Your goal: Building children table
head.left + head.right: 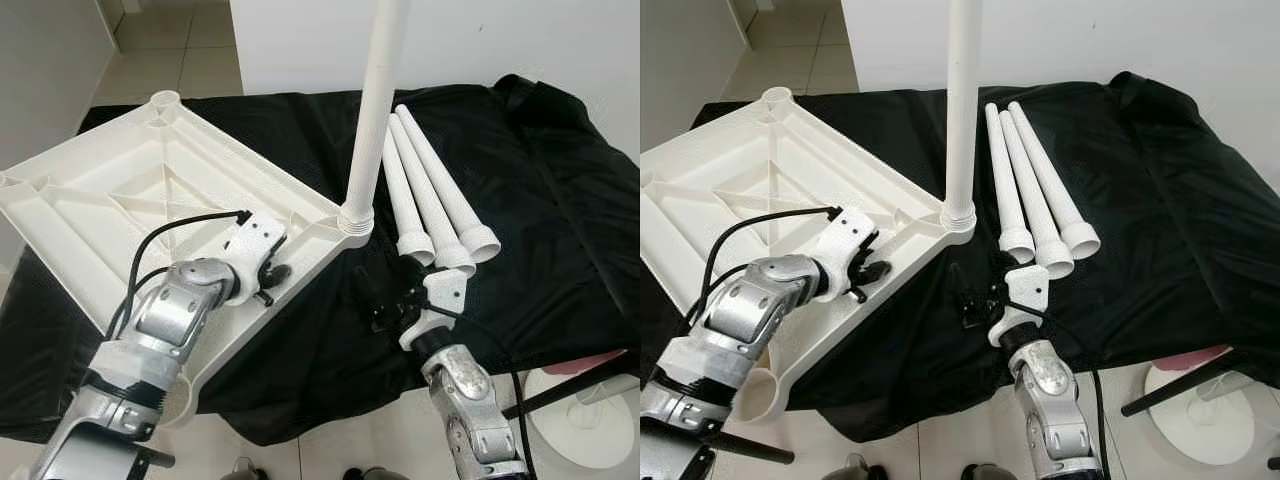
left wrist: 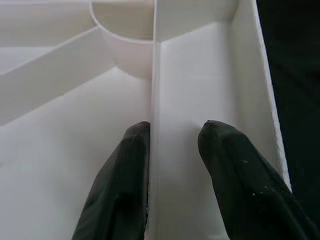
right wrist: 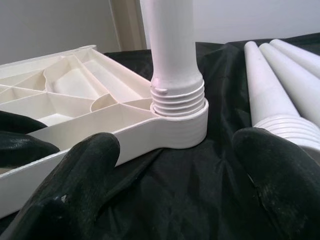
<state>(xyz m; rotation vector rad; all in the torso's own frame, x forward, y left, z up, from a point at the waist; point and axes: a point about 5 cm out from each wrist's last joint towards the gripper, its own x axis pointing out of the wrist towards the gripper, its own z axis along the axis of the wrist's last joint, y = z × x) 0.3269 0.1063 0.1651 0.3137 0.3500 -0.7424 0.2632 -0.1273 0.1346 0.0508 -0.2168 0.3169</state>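
So far one of four legs is in place: the white tabletop [image 1: 150, 190] lies upside down, ribbed underside up, on the black cloth [image 1: 560, 220], overhanging the cloth's near left edge, and a single fitted leg [image 1: 372, 110] stands upright in the socket at the corner nearest the cloth's middle. In the right wrist view its threads still show above the socket rim, so I judge it may not be screwed fully home. The three loose legs [image 1: 430, 190] lie side by side on the cloth just beside that corner, threaded ends toward the near edge, untouched. Three corner sockets look empty, one at the far corner [image 1: 163, 101] and one at the near edge close to the left arm's elbow. The left gripper [image 1: 268, 275] rests on the tabletop's underside near the fitted corner, its fingers [image 2: 125, 170] straddling an upright rib, one pad against it and the other a little off, so it steadies the piece loosely rather than clamping it. The right gripper [image 1: 392, 300] hovers low over the cloth just before the fitted corner, fingers spread wide and holding nothing. What remains, as I read it, is three legs to screw in and then turning the table upright.
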